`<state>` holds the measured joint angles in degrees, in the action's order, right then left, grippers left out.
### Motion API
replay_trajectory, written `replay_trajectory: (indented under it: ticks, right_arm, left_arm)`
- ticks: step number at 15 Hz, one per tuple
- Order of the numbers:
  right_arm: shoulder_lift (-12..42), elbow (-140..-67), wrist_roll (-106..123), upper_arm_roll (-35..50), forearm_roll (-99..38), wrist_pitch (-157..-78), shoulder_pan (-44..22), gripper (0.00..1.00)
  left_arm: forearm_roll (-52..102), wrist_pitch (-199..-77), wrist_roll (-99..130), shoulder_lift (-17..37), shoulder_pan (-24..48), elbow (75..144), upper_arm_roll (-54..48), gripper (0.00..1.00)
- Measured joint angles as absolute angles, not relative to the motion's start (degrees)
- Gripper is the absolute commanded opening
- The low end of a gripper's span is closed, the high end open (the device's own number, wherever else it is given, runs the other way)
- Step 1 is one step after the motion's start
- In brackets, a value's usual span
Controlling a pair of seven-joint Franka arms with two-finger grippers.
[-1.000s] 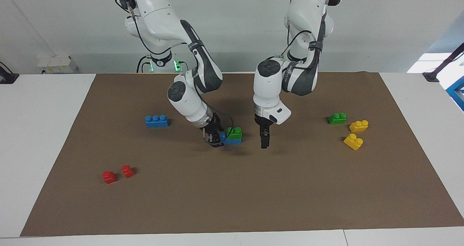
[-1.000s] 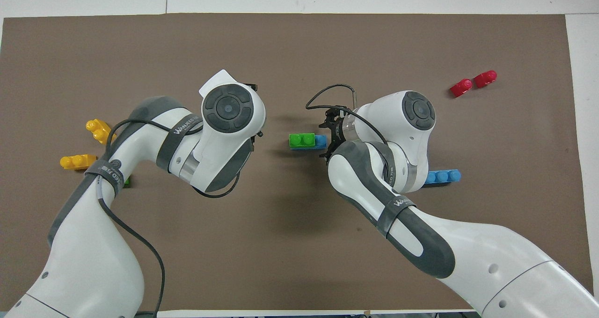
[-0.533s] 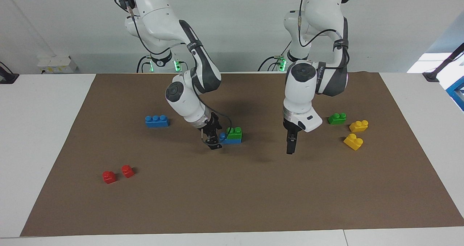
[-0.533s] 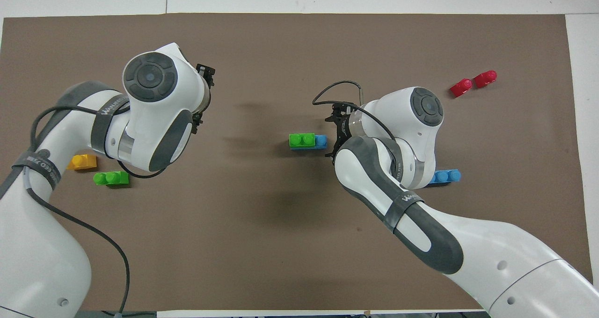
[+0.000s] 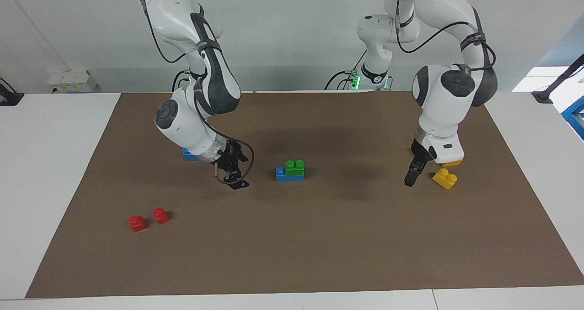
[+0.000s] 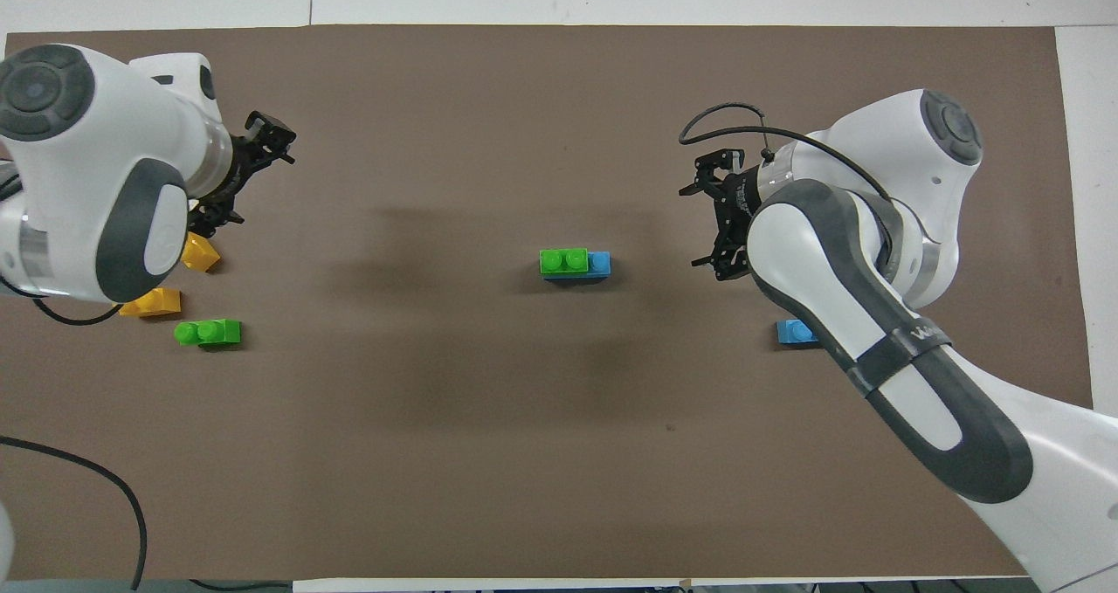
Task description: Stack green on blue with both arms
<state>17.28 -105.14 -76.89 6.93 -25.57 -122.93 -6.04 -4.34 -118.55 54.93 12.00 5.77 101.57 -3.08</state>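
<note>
Nearest the robots, a spare blue [image 6: 797, 332] lies toward the right arm's end of the mat [image 5: 319, 246], mostly hidden under that arm, and a spare green [image 6: 208, 332] lies toward the left arm's end. Just beside the spare green and a little farther out sits one yellow brick [image 6: 153, 301], half covered by the left arm. In the middle of the mat the green brick [image 5: 294, 167] sits pressed onto the blue brick [image 5: 284, 176], covering the two studs toward the left arm's end and leaving one blue stud bare toward the right arm's end. Neither gripper touches the stack. The right gripper [image 5: 232, 175] hangs tilted over bare mat between the stack and the spare blue, its fingers spread and empty. The left gripper [image 5: 409, 178] hangs over the mat just beside the other yellow brick [image 5: 445, 178], well apart from the stack, its fingers also spread and holding nothing. Farthest from the robots, toward the right arm's end, two red bricks [image 5: 137, 223] sit side by side, close together.
</note>
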Motion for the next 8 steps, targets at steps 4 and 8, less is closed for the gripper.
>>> replay_trajectory:
  ticks: [4,8]
  right_arm:
    - [12.19,-101.74,-59.65,6.92,-15.95,-114.50,-3.84,1.00]
    - [5.78,-97.44,-36.92,6.88,-8.14,-104.71,-1.17,1.00]
  left_arm:
    - [-3.48,-113.42,39.96,8.16,2.57,101.60,-2.88,1.00]
    - [-3.46,-110.05,27.20,5.17,1.22,101.58,-2.74,1.00]
